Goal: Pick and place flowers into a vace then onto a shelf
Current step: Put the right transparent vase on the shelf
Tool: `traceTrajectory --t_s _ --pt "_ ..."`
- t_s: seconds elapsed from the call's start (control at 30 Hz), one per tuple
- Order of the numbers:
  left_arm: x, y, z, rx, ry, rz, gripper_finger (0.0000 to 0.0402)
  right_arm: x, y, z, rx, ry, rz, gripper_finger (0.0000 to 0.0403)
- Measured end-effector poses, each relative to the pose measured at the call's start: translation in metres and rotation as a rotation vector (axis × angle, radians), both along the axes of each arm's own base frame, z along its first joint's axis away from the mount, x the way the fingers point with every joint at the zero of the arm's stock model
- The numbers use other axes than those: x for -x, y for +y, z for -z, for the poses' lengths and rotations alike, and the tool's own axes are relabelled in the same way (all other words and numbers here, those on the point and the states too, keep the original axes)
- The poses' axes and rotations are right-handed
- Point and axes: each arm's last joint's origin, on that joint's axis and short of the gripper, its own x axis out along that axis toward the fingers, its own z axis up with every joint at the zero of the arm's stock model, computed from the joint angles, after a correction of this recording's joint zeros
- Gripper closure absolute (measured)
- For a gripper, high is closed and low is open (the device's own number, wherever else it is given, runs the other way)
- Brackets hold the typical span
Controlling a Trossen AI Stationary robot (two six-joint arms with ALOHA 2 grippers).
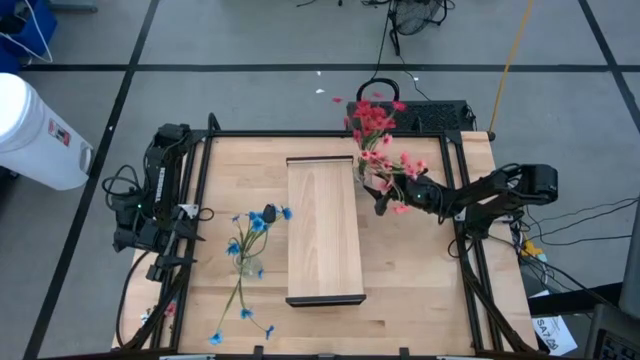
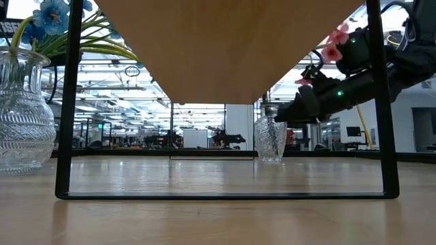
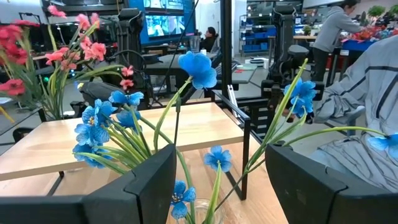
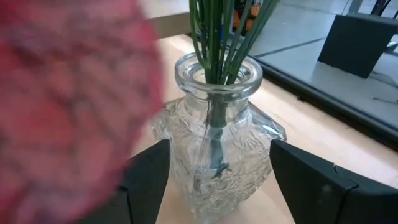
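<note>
A cut-glass vase (image 4: 214, 143) of red-pink flowers (image 1: 375, 130) stands on the table right of the shelf (image 1: 325, 230), near the far edge. My right gripper (image 1: 381, 203) is open and reaches it level from the right, one finger on each side of its body. The green stems (image 4: 221, 37) stand in its neck. A second glass vase (image 1: 250, 265) with blue flowers (image 3: 199, 68) stands left of the shelf. My left gripper (image 3: 221, 186) waits open at the left edge, facing them and apart from them. My right gripper has a finger (image 4: 149, 180) beside one side of the vase's body (image 4: 180, 155) and the other finger (image 4: 311, 180) beside the opposite side. It comes level from the table's right. I cannot tell whether either finger touches the glass. The vase stands upright on the table.
The shelf is a raised plank on black legs (image 2: 63, 102) in the table's middle. A blue spray (image 1: 232, 305) trails from the left vase toward the near edge. A white bin (image 1: 35, 130) stands off the table's left. People sit beyond the table (image 3: 367, 93).
</note>
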Motion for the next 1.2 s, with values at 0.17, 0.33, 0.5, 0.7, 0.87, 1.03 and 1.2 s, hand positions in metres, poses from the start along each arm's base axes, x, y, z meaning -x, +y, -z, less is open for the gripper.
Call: traceTrajectory --t_s 0.17,0.33,0.5,0.7,0.87,1.03,1.2 --pt "0.000 0.000 0.000 0.000 0.000 0.000 0.0151 0.000 -0.002 -0.003 0.039 -0.014 -0.002 0.0139" --pt "0.000 0.000 0.000 0.000 0.000 0.000 0.0151 -0.001 -0.001 -0.006 0.051 -0.042 -0.003 0.0146" --pt "0.000 0.000 0.000 0.000 0.000 0.000 0.0151 0.002 -0.001 -0.007 0.081 -0.061 -0.007 0.0147" --pt "0.000 0.000 0.000 0.000 0.000 0.000 0.0151 0.003 -0.003 -0.009 0.094 -0.079 -0.029 0.0147" --pt "0.000 0.000 0.000 0.000 0.000 0.000 0.0151 0.005 -0.009 -0.008 0.065 -0.086 -0.058 0.0149" --pt "0.000 0.000 0.000 0.000 0.000 0.000 0.0151 0.006 -0.012 -0.007 0.041 -0.095 -0.076 0.0149" --pt "0.000 0.000 0.000 0.000 0.000 0.000 0.0151 0.004 -0.013 -0.006 0.047 -0.079 -0.082 0.0149"
